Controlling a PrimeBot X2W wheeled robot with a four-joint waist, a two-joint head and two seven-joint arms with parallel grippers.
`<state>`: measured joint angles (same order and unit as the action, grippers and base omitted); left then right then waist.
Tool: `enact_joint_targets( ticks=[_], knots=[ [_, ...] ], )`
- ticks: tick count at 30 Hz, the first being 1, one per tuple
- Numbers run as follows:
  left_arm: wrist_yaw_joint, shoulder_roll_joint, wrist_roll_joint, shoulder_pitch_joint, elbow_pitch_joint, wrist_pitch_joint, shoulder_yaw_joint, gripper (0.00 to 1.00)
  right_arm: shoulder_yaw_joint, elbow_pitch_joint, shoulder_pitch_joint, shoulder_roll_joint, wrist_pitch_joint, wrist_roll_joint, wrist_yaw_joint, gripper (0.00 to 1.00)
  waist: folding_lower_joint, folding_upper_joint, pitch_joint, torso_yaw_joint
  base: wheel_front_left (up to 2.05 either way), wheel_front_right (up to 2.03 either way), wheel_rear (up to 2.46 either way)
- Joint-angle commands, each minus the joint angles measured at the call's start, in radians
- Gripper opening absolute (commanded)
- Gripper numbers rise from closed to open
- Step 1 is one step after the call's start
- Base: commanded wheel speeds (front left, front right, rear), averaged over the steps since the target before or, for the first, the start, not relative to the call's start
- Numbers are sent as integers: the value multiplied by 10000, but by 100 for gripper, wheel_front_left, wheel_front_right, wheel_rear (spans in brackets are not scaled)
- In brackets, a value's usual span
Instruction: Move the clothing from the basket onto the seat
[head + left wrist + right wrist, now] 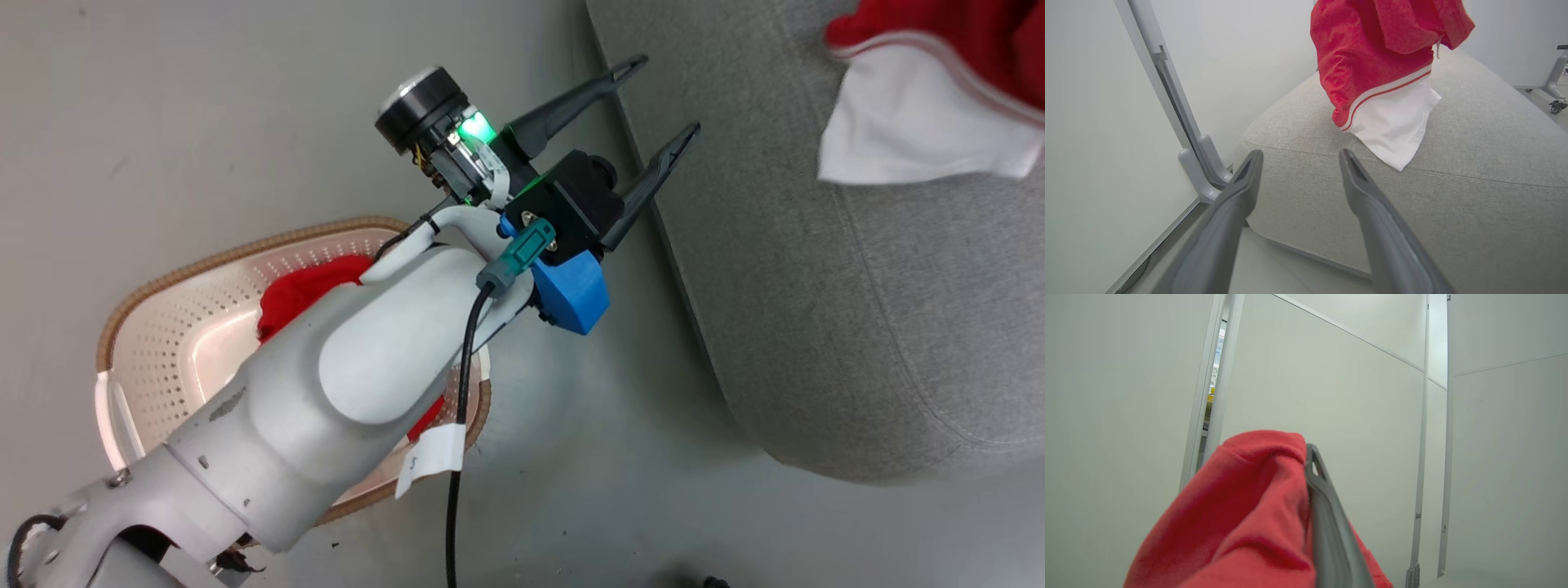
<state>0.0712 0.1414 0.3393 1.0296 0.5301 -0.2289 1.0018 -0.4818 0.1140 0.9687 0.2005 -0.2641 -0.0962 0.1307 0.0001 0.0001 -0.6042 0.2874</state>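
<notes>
The right gripper (1310, 453) was clamped on red cloth, judged to be the striped garment (1372, 61), whose white hem lay on the seat (1474, 163) just ahead of the spread, empty left gripper (1301, 155). Behind that gripper the plain red garment (302, 294) lay in the basket (163, 327); a release this near the seat's edge risked the cloth sliding off.

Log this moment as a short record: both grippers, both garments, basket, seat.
left gripper: open, empty, pointing at the seat edge
right gripper: shut on the red-and-white garment
red-and-white garment: hanging, white end touching the seat
plain red garment: in the basket, partly behind the left arm
basket: on the floor beside the seat
task: unfinished, one garment in basket
</notes>
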Motion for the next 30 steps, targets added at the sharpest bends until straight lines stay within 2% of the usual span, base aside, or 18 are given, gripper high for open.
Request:
enact_joint_targets(
  ticks=[1,9,13,30],
  knots=[
    [-38,175,-107,253,-137,30,-45,100,-292,-102,507,360,-6,21,1,0,-1,-1,-997,-69,0,0,0],
    [-157,771,-334,646,-776,311,-30,100,-1471,427,2013,2356,-6,-133,1,0,-1,-1,-2020,165,0,0,0],
    [-191,985,-371,654,-1055,433,17,100,-1449,714,2056,2671,-6,18,1,0,-1,-1,-2254,261,0,0,0],
    [-282,1063,-332,866,-1655,654,204,100,-1560,2252,-103,549,-5,1175,1,0,-1,-1,-2752,30,0,0,0]
  ],
)
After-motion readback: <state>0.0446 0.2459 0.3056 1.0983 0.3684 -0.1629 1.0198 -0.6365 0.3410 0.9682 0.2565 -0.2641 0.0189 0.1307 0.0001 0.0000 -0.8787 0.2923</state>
